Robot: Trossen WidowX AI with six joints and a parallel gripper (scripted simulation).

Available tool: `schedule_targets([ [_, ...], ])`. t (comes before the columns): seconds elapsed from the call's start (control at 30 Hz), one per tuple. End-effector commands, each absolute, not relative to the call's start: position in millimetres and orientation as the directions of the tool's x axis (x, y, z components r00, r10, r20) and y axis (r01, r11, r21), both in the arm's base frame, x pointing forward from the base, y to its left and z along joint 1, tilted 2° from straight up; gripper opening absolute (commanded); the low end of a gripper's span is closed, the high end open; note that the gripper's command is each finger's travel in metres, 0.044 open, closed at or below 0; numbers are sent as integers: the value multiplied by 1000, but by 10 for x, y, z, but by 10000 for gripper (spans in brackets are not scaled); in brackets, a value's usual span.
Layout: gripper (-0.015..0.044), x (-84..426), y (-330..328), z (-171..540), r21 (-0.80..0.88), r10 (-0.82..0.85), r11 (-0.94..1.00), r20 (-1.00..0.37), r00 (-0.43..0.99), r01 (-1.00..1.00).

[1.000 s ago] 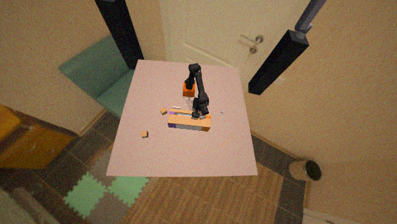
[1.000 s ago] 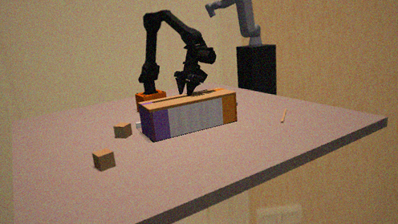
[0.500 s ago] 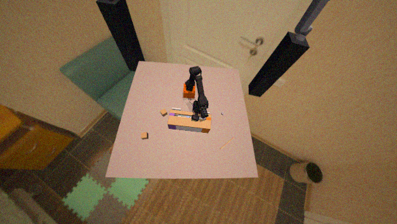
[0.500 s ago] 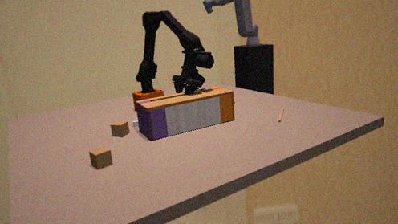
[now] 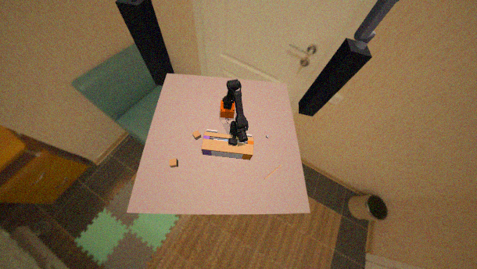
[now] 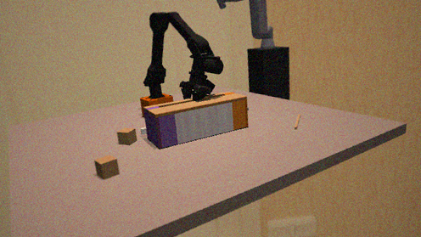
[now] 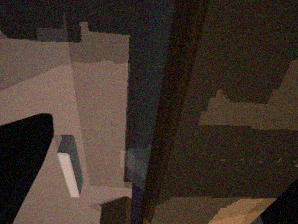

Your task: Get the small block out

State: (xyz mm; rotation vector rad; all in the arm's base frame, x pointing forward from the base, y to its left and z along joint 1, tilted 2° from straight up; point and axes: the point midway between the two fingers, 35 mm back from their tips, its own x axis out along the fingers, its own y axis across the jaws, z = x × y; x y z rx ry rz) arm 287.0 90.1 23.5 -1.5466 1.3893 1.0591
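Observation:
The box (image 5: 227, 146) (image 6: 206, 116) stands on the table, with a wooden top, a slot along the top, a pale clear front, a purple end and an orange end. My gripper (image 5: 238, 141) (image 6: 192, 98) is open and empty, pointing down at the top of the box, nearer the orange end. In the wrist view the fingers stand at the left and right edges, with a dark box wall (image 7: 182, 60) running between them. Whether the fingertips reach into the slot is hidden. I cannot make out the small block on the shelf in any view.
Two wooden cubes (image 5: 196, 135) (image 5: 173, 163) (image 6: 127, 136) (image 6: 107, 167) lie off the purple end. A white bar (image 5: 211, 130) (image 7: 69, 175) lies behind the box. A thin stick (image 5: 273, 172) (image 6: 297, 121) lies beyond the orange end. The orange arm base (image 5: 227, 113) is behind the box.

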Motion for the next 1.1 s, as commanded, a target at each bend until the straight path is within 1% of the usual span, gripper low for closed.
schedule_targets([
  [0.0,400,2869,768,232,-21,-346,-92,-937,52,-996],
  [1.07,400,2959,-140,257,-21,-353,-92,-934,53,-996],
])
